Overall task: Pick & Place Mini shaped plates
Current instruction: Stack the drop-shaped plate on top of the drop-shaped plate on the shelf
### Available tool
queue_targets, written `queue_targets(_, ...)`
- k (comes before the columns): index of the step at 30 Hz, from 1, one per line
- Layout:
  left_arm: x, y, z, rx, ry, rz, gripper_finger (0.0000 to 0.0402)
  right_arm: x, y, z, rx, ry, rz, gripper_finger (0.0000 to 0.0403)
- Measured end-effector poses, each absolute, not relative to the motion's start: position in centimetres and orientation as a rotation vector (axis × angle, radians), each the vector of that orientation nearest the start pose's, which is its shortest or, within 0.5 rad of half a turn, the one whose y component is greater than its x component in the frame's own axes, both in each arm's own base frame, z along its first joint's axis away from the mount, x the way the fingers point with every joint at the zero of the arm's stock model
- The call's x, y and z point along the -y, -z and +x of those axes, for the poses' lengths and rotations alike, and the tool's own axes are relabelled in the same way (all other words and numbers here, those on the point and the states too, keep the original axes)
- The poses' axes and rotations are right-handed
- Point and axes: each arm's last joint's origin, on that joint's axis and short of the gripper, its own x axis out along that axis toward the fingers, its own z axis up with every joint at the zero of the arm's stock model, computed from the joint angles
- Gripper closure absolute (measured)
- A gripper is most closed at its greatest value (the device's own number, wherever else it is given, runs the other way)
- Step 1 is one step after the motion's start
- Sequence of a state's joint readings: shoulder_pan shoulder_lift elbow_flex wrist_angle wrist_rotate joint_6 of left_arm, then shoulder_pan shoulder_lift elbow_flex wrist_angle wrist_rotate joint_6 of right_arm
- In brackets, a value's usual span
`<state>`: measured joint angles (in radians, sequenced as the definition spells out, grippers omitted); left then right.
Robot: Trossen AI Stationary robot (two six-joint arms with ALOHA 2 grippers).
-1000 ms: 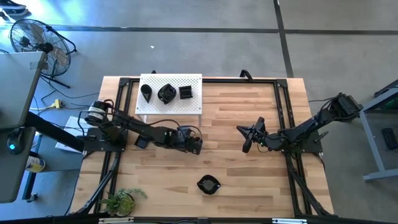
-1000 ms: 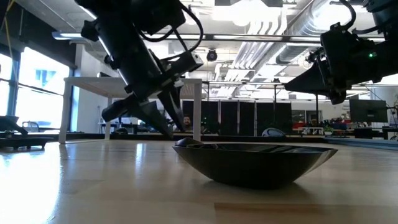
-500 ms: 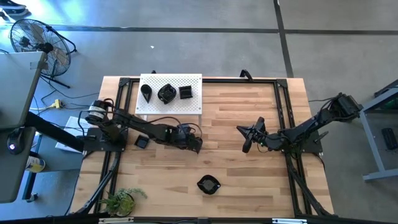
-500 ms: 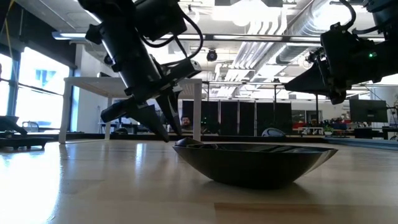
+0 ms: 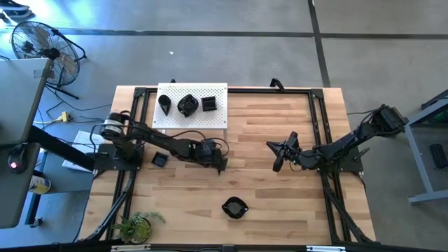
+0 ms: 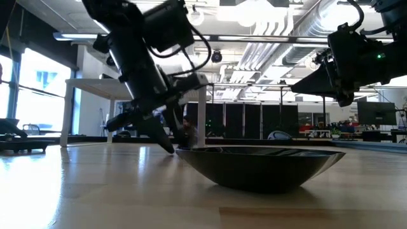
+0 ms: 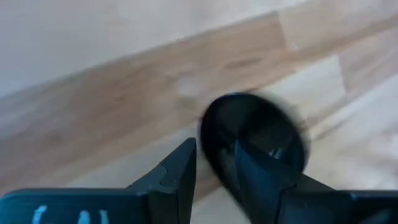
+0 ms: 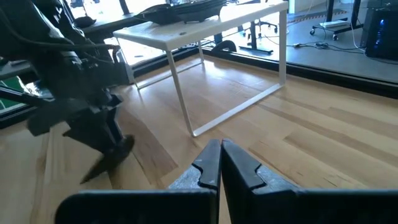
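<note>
Left gripper [image 5: 220,163]: centre-left of the high view, low over the bare wood; in the left wrist view its fingers [image 7: 180,171] stand apart, empty, with a teardrop plate ahead of them.
Right gripper [image 5: 278,158]: right of centre in the high view, waiting above the table; its wrist view shows the fingers pressed together, holding nothing.
Wavy plate [image 5: 234,208]: lower centre of the high view, on the table [image 5: 280,203], well apart from both arms; it fills the low view's foreground.
White perforated board [image 5: 217,119]: upper left of the table.
Plates on the board: three, a teardrop plate [image 5: 164,104], a rounded plate [image 5: 187,106] and a square plate [image 5: 208,104], in a row.
Done, by my reading: those three look placed.
Left: the wavy plate is not yet gripped; the teardrop plate at the left fingers probably goes next.
</note>
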<state>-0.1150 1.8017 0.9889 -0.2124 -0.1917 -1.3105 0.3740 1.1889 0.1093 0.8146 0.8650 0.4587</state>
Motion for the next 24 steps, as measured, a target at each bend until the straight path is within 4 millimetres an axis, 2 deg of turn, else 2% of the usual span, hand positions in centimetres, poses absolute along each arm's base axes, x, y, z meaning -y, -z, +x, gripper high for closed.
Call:
queue_targets(8, 3.5, -13.4, 34.6, -0.806, -0.673, -1.032, 0.0298, -4.3, -13.9, 17.0, -0.095, 0.522, 0.286, 0.0402)
queue_targets(16, 3.6, -13.4, 34.4, -0.831, -0.649, -0.973, 0.0380, -4.3, -13.9, 17.0, -0.095, 0.523, 0.284, 0.0402)
queue_targets(18, 3.6, -13.7, 34.4, -0.822, -0.632, -0.944, 0.0394, -4.3, -13.9, 17.0, -0.096, 0.522, 0.280, 0.0402)
queue_targets(22, 3.5, -14.5, 34.1, -0.831, -0.613, -0.897, 0.0393, -4.3, -13.9, 17.0, -0.097, 0.519, 0.279, 0.0402)
queue_targets(24, 3.5, -15.7, 33.5, -0.855, -0.606, -0.867, 0.0397, -4.3, -13.9, 17.0, -0.097, 0.520, 0.279, 0.0402)
